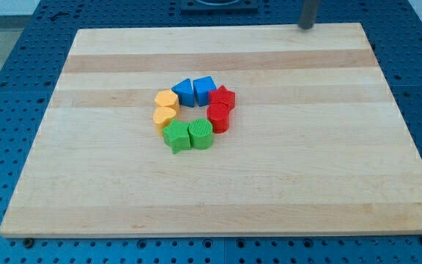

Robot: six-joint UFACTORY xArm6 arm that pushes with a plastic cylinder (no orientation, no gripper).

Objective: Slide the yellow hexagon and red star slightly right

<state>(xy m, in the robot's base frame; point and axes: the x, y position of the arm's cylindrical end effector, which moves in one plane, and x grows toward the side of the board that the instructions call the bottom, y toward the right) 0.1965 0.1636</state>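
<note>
Camera view: tool tip point(307, 26) (a bare rod, touching nothing) at top right, well apart from yellow hexagon point(166, 99) and red star point(223, 97).

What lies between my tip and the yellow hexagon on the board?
In the camera view, my tip is at the board's top edge, far upper right of the yellow hexagon. Bare wood fills most of the stretch; the two blue blocks sit near its end.
</note>
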